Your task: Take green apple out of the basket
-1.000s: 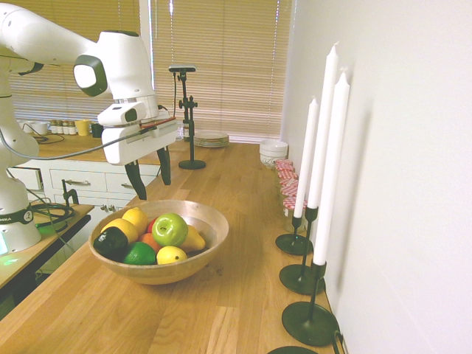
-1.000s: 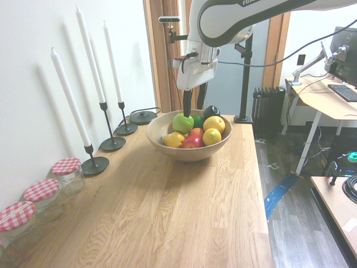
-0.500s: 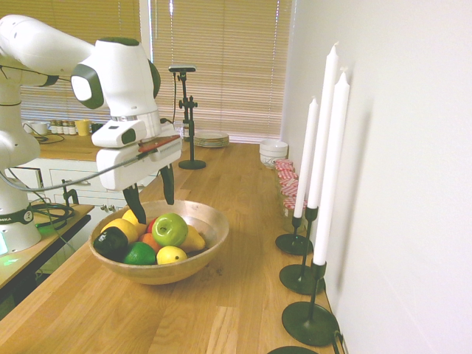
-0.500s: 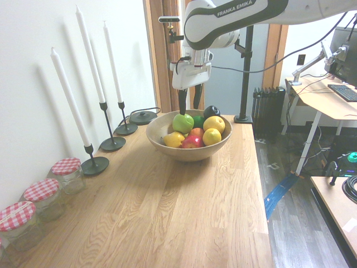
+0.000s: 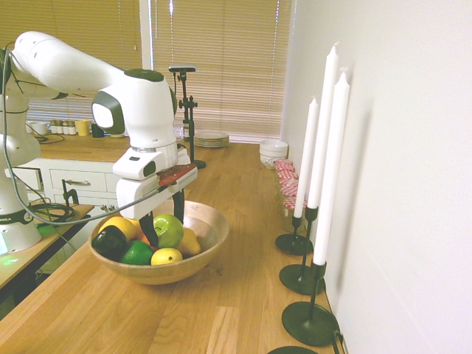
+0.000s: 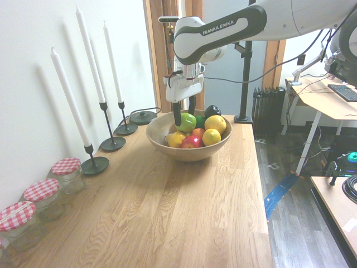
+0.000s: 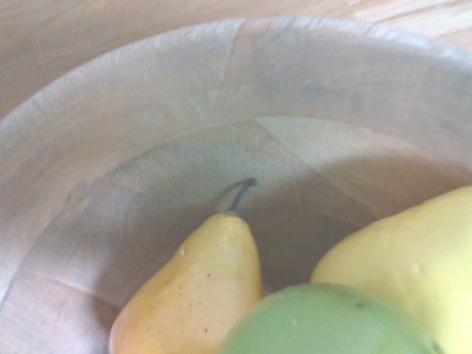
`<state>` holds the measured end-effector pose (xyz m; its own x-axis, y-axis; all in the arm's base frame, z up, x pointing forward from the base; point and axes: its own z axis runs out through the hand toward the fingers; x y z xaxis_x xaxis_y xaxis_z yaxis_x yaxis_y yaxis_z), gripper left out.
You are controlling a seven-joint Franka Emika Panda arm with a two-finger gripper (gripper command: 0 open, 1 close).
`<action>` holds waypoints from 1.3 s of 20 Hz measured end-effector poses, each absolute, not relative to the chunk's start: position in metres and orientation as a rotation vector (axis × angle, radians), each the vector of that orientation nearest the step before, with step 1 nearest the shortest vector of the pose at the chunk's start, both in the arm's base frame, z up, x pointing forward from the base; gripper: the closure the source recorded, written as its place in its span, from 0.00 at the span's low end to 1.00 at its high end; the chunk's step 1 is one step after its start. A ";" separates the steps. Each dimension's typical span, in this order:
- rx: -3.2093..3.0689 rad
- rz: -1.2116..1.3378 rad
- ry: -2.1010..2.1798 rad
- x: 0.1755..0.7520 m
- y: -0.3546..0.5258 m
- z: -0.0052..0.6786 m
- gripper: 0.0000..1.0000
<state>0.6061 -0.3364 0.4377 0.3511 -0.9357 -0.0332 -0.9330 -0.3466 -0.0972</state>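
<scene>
The green apple (image 5: 169, 230) (image 6: 187, 122) lies on top of the other fruit in the wooden basket (image 5: 214, 221) (image 6: 160, 138). My gripper (image 5: 165, 219) (image 6: 184, 114) is down inside the basket, open, with one dark finger on each side of the apple. Whether the fingers touch the apple I cannot tell. In the wrist view the green apple (image 7: 324, 324) fills the lower edge, beside a yellow pear (image 7: 195, 295) and the basket's inner wall (image 7: 221, 88).
Around the apple lie an avocado (image 5: 110, 242), a lime (image 5: 138, 253), lemons (image 5: 166, 256) and a red apple (image 6: 191, 142). Tall white candles (image 5: 318, 155) in black holders line the wall. Red-lidded jars (image 6: 46, 195) stand on the counter, and plates (image 5: 212, 139) at its far end.
The arm has swung over the basket and come down. The open fingers, earlier above and behind the rim, now stand on either side of the green apple.
</scene>
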 end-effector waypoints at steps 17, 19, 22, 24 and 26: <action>-2.495 -0.046 1.727 0.607 -0.336 0.438 1.00; -2.497 -0.067 1.717 0.608 -0.334 0.447 1.00; -2.506 -0.126 1.675 0.614 -0.318 0.479 1.00; -2.518 -0.162 1.634 0.617 -0.296 0.509 1.00; -2.533 -0.199 1.592 0.620 -0.268 0.538 1.00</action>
<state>0.6201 -0.2684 0.5382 0.4303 -0.9020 0.0359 -0.8830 -0.4289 -0.1905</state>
